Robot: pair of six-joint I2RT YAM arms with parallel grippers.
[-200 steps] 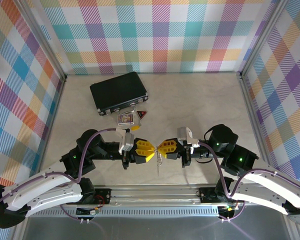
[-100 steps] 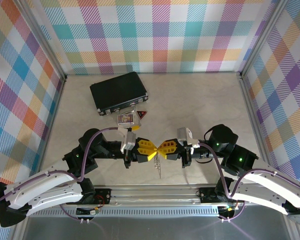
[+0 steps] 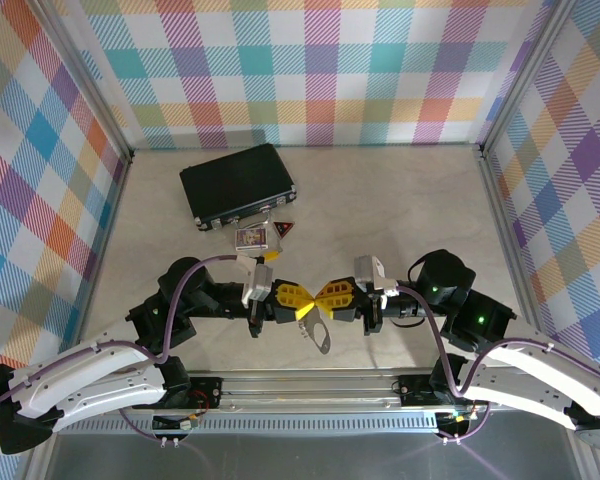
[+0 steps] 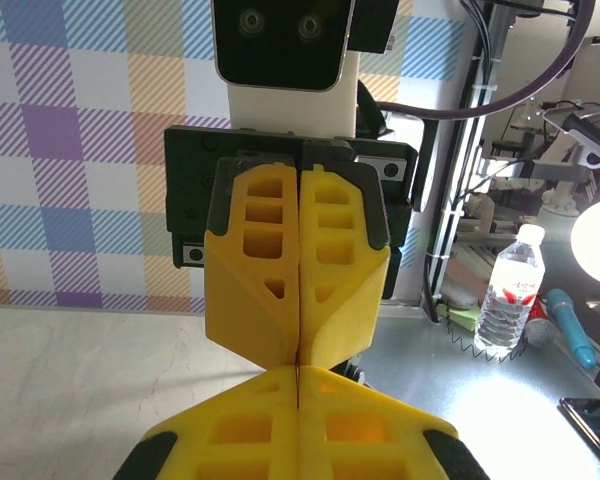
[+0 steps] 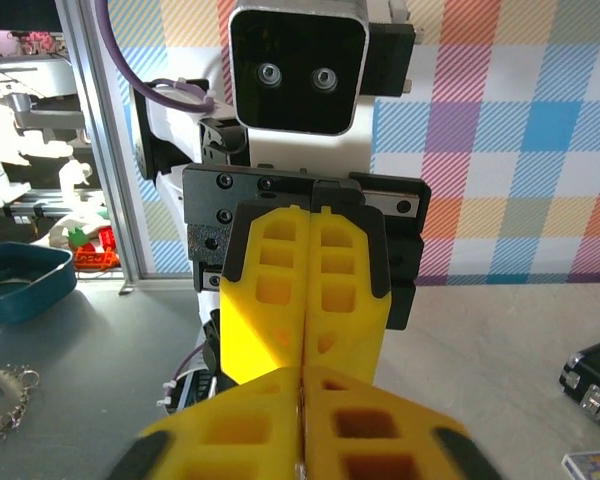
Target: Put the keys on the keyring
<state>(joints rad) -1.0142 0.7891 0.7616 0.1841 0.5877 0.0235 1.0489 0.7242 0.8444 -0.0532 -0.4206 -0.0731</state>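
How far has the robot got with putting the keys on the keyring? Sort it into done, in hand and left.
Done: the keyring looks lifted off the table, hanging below where the left gripper and right gripper meet tip to tip, both shut. In hand: the keyring, though which gripper pinches it is unclear. Left: unclear, as no keys lie by the picture card.

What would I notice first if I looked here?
The left gripper and the right gripper, both bright yellow, meet tip to tip in the middle, near the front. The grey keyring shows right by their tips, and a black case lies farther back.
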